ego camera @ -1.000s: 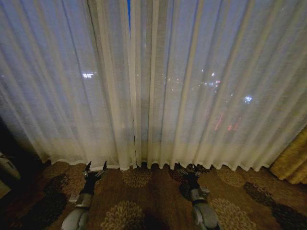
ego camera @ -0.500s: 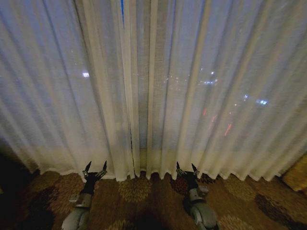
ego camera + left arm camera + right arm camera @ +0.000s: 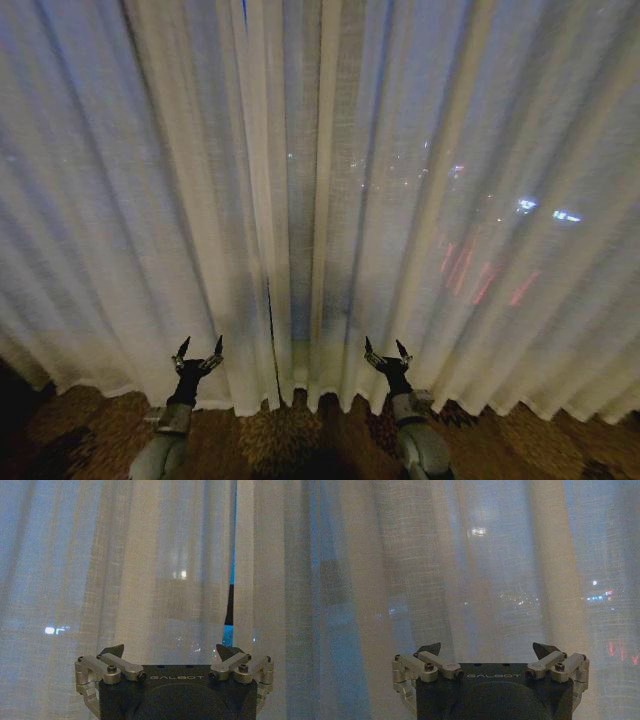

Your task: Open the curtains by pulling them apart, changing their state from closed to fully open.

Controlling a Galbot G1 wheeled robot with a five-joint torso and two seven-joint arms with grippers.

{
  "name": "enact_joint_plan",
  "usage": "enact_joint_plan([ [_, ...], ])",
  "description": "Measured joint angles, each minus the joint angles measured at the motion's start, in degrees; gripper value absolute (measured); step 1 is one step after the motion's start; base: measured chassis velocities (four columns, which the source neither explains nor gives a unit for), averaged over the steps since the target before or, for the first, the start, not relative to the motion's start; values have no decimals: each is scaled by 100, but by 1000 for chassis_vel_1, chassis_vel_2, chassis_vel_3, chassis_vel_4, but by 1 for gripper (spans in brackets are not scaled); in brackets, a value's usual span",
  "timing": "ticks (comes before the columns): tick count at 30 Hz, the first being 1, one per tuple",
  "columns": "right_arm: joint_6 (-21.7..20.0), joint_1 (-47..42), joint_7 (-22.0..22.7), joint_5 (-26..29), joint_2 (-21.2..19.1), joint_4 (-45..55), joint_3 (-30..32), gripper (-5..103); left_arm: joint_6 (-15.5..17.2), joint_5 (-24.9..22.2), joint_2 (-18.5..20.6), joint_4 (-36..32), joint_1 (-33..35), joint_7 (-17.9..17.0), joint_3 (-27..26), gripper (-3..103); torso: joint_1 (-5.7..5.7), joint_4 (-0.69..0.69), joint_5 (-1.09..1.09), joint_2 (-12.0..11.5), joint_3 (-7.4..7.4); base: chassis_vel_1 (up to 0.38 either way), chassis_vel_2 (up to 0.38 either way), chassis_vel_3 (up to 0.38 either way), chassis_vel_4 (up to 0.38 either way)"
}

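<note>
The curtains hang closed: a left sheer off-white panel and a right panel meet at a narrow dark slit. My left gripper is open, low in front of the left panel's hem, just left of the slit. My right gripper is open too, before the right panel's hem. Neither touches the fabric. In the left wrist view the open gripper faces the pleats, with the slit off to one side. In the right wrist view the open gripper faces unbroken fabric.
Patterned brown carpet runs under the hem at my base. City lights glow through the sheer cloth. A dark patch lies at the lower left corner.
The whole picture has shifted: the camera has come closer to the curtains, so the hem sits lower and less carpet shows. Both grippers stay open in the same pose.
</note>
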Motion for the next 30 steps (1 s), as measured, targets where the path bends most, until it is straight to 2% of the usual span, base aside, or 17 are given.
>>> enact_joint_plan([
  [7, 159, 84, 115, -41, 90, 36, -48, 100, 0, 0, 0, 0, 4, 0, -1, 100, -19, 2, 2, 9, -7, 3, -9, -15, 4],
  [14, 250, 91, -162, -72, 47, -60, -13, 100, 0, 0, 0, 0, 4, 0, 0, 100, -11, 0, 2, 5, -3, 25, -24, -23, 29],
  [24, 95, 159, -194, -5, -20, -92, -14, 100, 0, 0, 0, 0, 3, 1, 0, 100, -11, 1, 2, 4, -4, -36, 39, 34, -28],
  [30, 93, 235, -185, -43, 12, -155, -53, 100, 0, 0, 0, 0, 3, 0, 0, 100, -12, 1, 2, 5, -4, -157, 132, 140, -136],
])
